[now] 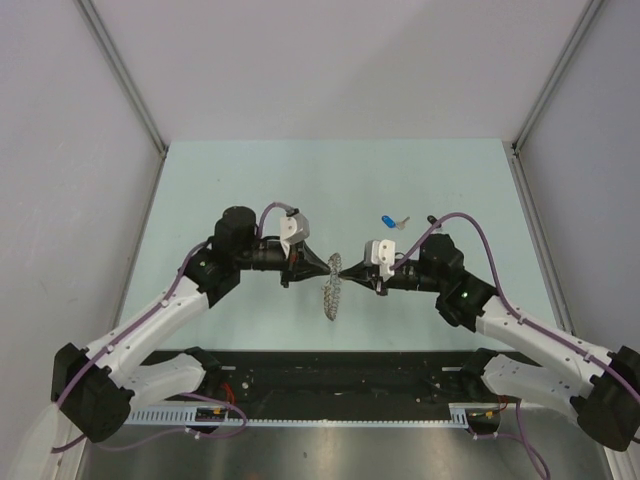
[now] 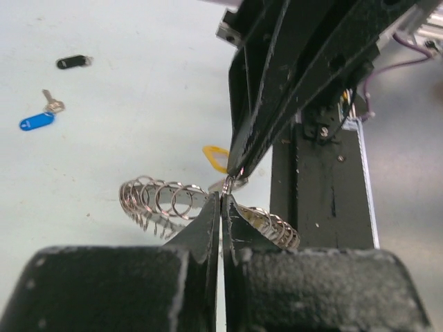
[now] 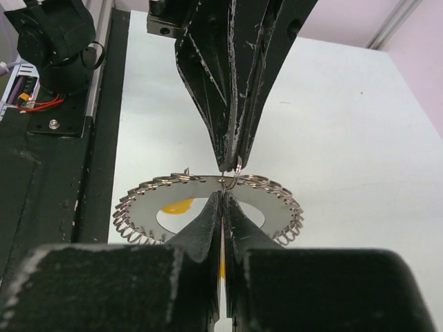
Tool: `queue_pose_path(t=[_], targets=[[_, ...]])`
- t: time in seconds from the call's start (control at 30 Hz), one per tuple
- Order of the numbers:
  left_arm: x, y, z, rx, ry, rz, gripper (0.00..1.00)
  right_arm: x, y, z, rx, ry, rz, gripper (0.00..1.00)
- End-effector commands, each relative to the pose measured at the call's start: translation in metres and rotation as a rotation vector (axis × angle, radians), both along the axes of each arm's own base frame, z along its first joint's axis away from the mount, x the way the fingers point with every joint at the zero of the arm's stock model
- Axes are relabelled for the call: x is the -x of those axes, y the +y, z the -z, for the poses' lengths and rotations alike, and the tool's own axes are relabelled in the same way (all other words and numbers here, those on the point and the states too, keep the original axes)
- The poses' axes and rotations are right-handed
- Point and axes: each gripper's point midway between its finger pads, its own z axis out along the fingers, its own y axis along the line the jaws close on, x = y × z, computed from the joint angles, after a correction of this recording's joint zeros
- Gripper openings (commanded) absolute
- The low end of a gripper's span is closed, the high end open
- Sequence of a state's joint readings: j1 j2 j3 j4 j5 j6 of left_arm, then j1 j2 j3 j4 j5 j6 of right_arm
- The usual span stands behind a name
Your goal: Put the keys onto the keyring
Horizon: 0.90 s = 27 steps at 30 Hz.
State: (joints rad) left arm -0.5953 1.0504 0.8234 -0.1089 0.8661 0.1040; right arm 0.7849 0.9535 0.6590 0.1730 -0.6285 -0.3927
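The silvery keyring point(image 1: 332, 296) hangs on edge between my two grippers above the table. My left gripper point(image 1: 334, 265) and right gripper point(image 1: 346, 268) meet tip to tip at its upper rim. In the left wrist view my left gripper point(image 2: 223, 200) is shut on the keyring point(image 2: 158, 202). In the right wrist view my right gripper point(image 3: 223, 196) is shut on the keyring point(image 3: 142, 202) beside one small wire loop. The yellow key point(image 2: 216, 158) lies below the ring and shows through its hole point(image 3: 176, 206). The blue key point(image 1: 390, 221) and black key point(image 2: 73, 62) lie on the table.
The pale green table point(image 1: 240, 180) has grey walls on three sides. A black rail point(image 1: 340, 375) with both arm bases runs along the near edge. The blue key also shows in the left wrist view point(image 2: 36, 122), near the black key.
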Motion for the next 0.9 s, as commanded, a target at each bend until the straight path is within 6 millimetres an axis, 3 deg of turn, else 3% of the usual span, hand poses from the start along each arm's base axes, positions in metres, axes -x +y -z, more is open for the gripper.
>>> queue_pose_path(t=[0.0,0.2,0.37,0.43,0.47,0.57,0.87], targets=[[-0.018,0.002,-0.041,0.139,-0.117,-0.095,0.00,0.000,0.015,-0.012,-0.043,0.004,-0.016,0.00],[-0.018,0.001,-0.041,0.168,-0.091,-0.112,0.00,-0.004,0.021,-0.013,-0.067,0.000,0.008,0.00],[-0.020,0.002,-0.043,0.159,-0.098,-0.120,0.00,-0.007,0.015,-0.017,-0.073,-0.016,0.050,0.00],[-0.021,0.005,-0.042,0.144,-0.106,-0.133,0.06,-0.007,0.012,-0.018,-0.073,-0.022,0.059,0.00],[-0.022,0.005,-0.044,0.141,-0.115,-0.145,0.18,-0.007,0.011,-0.019,-0.074,-0.023,0.065,0.00],[-0.025,0.011,-0.045,0.125,-0.144,-0.171,0.42,-0.006,0.009,-0.026,-0.090,-0.040,0.067,0.00],[-0.025,0.018,-0.051,0.107,-0.177,-0.184,0.55,-0.009,0.007,-0.035,-0.092,-0.048,0.087,0.00]])
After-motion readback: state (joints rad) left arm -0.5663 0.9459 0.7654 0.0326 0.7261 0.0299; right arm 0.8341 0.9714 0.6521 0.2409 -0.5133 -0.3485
